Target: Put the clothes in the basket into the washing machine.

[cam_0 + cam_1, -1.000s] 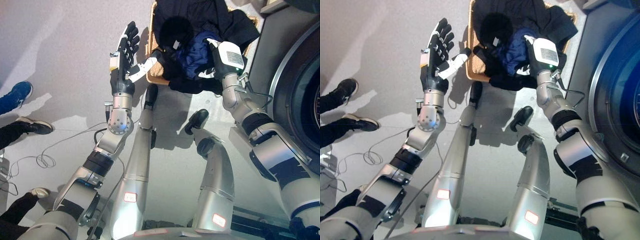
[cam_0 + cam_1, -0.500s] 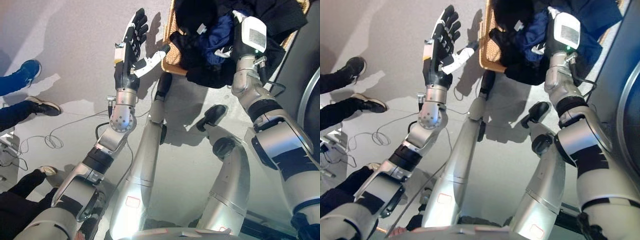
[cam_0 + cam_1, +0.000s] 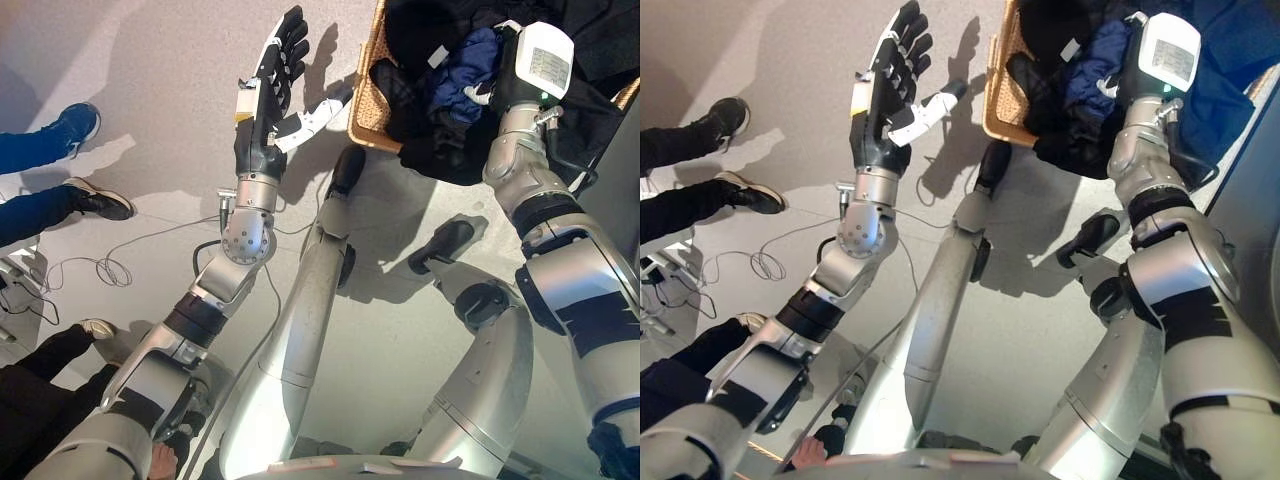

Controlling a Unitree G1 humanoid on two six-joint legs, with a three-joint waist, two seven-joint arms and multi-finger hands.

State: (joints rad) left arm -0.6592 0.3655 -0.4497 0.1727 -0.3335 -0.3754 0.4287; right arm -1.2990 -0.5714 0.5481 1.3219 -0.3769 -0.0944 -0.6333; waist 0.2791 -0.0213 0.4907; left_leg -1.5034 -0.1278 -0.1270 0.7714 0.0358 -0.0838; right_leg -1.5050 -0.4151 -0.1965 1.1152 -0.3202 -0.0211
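Right robot hand (image 3: pixel 478 95) among clothes (image 3: pixel 455 85)

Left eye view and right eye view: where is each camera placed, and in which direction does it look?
Left eye view: on the head, looking down; left hand open above the floor, right hand in the clothes.
Right eye view: beside it, same direction; both arms enter from below.
Shared: basket, clothes, both hands, a person's shoes.
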